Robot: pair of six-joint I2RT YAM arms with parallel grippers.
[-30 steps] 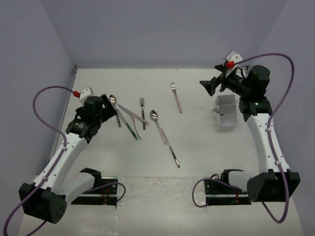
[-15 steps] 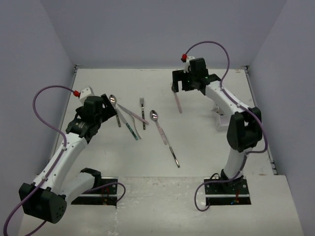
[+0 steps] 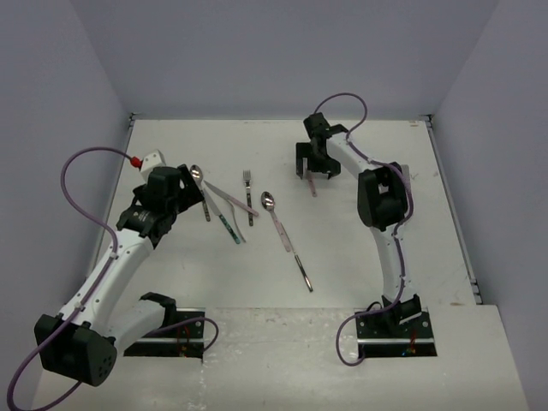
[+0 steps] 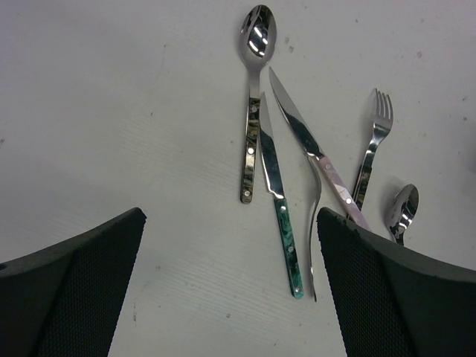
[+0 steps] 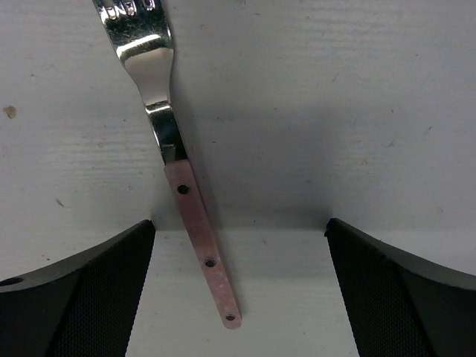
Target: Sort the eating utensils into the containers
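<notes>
My right hand [image 5: 238, 286] hangs wide open over the pink-handled fork [image 5: 195, 223] on the counter [image 5: 357, 111]. My left hand [image 4: 230, 286] is wide too, empty.

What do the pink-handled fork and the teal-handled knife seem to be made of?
Pink-handled fork: head looks like polished metal, mirror-bright with sharp reflections; handle seems matte pink plastic or resin, held by three small rivets. Teal-handled knife: blade is bright and reflective, likely steel; handle is glossy marbled green, probably resin.
</notes>
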